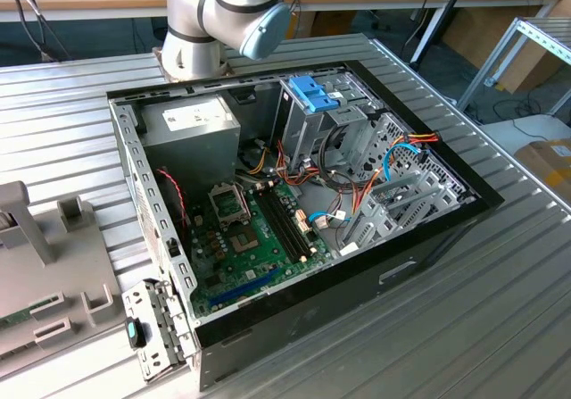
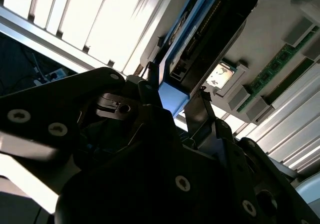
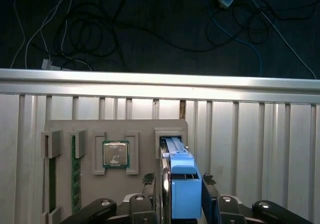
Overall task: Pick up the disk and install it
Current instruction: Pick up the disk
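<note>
- Ribbed aluminium desk [image 1: 500, 310] carries everything, and in the first wrist view a dark floor strewn with cables [image 3: 125, 23] lies beyond its edge.
- Jaws are spread, not clamped: in both wrist views their black fingers [image 3: 148, 180] stand one on each side of the disk [image 3: 186, 194], and in the second wrist view a bright gap shows between the light-blue carrier and one finger [image 2: 205, 101].
- That disk stands on edge in a slot of a grey holder tray [image 3: 145, 126], its blue handle end towards the jaws and its grey metal body running back into the slot.
- On the same tray, just beside the disk's slot, a processor chip [image 3: 116, 154] lies flat in a square frame; further along, a green memory stick [image 3: 76, 174] sits in a narrow groove.
- In the exterior view, the grey tray [image 1: 45, 283] lies at the exterior view's left edge, apart from an open computer case [image 1: 428, 247] at the centre.
- Inside the case are a green motherboard [image 1: 241, 238], a grey power supply [image 1: 192, 122] and an upright silver drive cage [image 1: 303, 127] topped by a blue latch [image 1: 314, 93].
- Behind the case stands the arm's grey base joint [image 1: 223, 6].
</note>
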You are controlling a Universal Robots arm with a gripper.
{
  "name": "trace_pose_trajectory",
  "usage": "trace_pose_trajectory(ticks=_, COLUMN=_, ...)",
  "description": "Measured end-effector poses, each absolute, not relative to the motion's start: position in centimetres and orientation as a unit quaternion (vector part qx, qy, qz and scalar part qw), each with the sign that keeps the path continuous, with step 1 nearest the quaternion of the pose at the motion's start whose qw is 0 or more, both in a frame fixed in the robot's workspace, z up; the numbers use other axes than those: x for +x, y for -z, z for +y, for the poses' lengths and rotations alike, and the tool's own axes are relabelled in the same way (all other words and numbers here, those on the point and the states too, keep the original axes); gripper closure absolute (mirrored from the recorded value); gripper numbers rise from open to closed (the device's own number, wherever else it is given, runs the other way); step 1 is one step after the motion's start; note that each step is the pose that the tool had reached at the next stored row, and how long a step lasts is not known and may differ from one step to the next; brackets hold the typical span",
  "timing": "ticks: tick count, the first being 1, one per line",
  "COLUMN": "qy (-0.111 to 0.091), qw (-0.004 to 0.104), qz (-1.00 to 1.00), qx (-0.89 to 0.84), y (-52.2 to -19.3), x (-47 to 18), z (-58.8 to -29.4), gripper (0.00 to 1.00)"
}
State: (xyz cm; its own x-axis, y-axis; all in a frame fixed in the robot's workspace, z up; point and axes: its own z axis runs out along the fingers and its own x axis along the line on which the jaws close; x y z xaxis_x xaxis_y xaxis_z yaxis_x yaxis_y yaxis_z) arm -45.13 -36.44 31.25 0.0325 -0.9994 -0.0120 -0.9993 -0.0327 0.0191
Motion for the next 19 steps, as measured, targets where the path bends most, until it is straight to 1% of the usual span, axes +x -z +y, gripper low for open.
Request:
trace_pose_trajectory(ticks=10, qy=0.011, qw=0.003, qz=-0.695, qx=0.718, y=-31.25, x=-45.14, z=-36.29, gripper=0.52)
trace_pose_trajectory(ticks=11, qy=0.011, qw=0.003, qz=-0.695, qx=0.718, y=-31.25, x=-45.14, z=-36.29, gripper=0.53)
trace_pose_trajectory(ticks=12, qy=0.011, qw=0.003, qz=-0.695, qx=0.718, y=-31.25, x=-45.14, z=-36.29, gripper=0.60)
trace_pose_trajectory(ticks=13, qy=0.011, qw=0.003, qz=-0.695, qx=0.718, y=-31.26, x=-45.14, z=-36.29, gripper=0.64)
trace_pose_trajectory(ticks=19, qy=0.011, qw=0.003, qz=-0.695, qx=0.718, y=-31.57, x=-45.14, z=-36.26, gripper=0.64)
